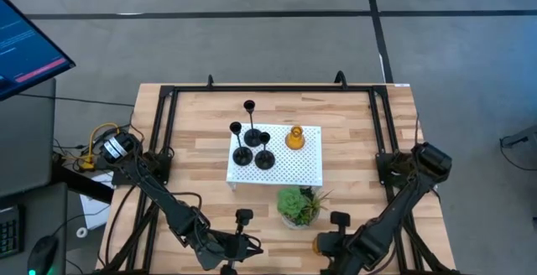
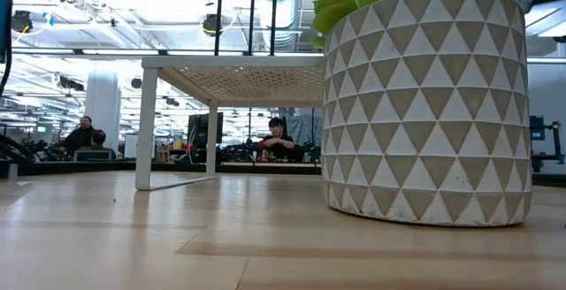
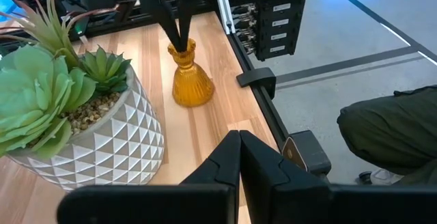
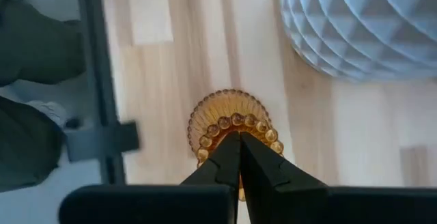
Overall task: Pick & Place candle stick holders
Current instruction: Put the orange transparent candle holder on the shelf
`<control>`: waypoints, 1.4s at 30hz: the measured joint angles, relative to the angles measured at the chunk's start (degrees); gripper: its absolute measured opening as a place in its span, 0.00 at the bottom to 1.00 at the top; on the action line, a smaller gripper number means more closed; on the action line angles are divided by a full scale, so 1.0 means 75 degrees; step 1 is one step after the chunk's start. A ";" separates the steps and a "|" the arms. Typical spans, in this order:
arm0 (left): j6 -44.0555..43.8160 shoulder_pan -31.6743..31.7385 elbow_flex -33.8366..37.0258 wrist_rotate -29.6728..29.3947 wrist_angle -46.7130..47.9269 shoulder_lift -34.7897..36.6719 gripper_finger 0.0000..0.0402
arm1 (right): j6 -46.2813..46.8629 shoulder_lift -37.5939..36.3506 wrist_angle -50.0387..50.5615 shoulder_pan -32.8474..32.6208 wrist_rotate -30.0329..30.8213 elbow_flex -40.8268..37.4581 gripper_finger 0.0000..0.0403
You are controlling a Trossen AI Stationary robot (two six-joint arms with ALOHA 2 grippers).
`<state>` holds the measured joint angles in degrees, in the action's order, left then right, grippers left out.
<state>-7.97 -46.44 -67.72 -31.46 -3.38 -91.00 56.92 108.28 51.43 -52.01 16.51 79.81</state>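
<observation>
Three black candle stick holders and one amber holder stand on their bases on a white perforated stand at mid-table. A second amber holder is upright below my right gripper near the front edge, right of the potted plant; it also shows in the high view. My right gripper is shut, directly above this holder, its tips at the holder's mouth. My left gripper is shut and empty near the front edge, left of the plant, pointing toward the plant. My right gripper has its shut fingers pointing down from above, with both tips together inside the beaded ring of the amber holder's mouth. Whether they touch the glass, I cannot tell. The holder is upright.
A green plant in a white triangle-patterned pot stands between the stand and the front edge, and fills the right of the low view. A black frame rail runs along the table edge. A person's dark-clothed leg is beside it.
</observation>
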 joint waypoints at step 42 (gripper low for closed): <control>0.0065 -0.0023 0.0000 0.0002 0.0213 0.0000 0.02 | 0.1204 -0.2202 0.2783 -0.0587 0.2695 -0.0672 0.00</control>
<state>-7.48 -46.61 -67.72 -31.45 -1.78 -91.00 65.95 91.76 72.31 -56.41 36.72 74.77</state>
